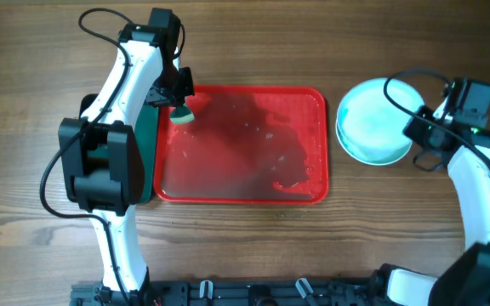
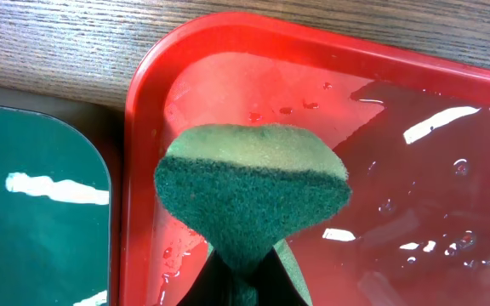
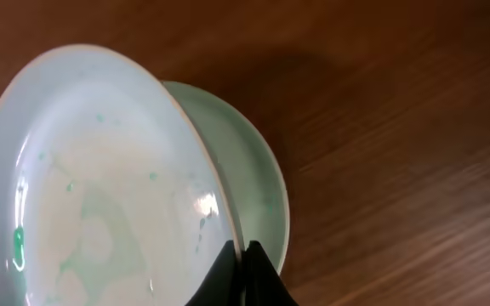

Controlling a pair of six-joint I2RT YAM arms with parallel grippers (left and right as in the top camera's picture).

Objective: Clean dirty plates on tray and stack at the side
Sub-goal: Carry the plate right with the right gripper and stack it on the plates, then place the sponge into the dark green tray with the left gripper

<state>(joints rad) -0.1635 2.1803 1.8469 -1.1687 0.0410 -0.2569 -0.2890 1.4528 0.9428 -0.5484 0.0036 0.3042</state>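
- One wet tray on the counter.
- Two plates stacked right of it (any third is hidden); right fingers, arm bent inward, pinch the tilted top rim.
- One sponge clamped in left fingers, arm stretched to the tray's far left corner.

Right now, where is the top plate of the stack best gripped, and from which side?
Take the top plate by its thin rim on the right arm's side: that edge stands lifted off the plate below, leaving room for a finger underneath, while its shallow middle gives nothing to pinch. The right gripper is shut on that rim.
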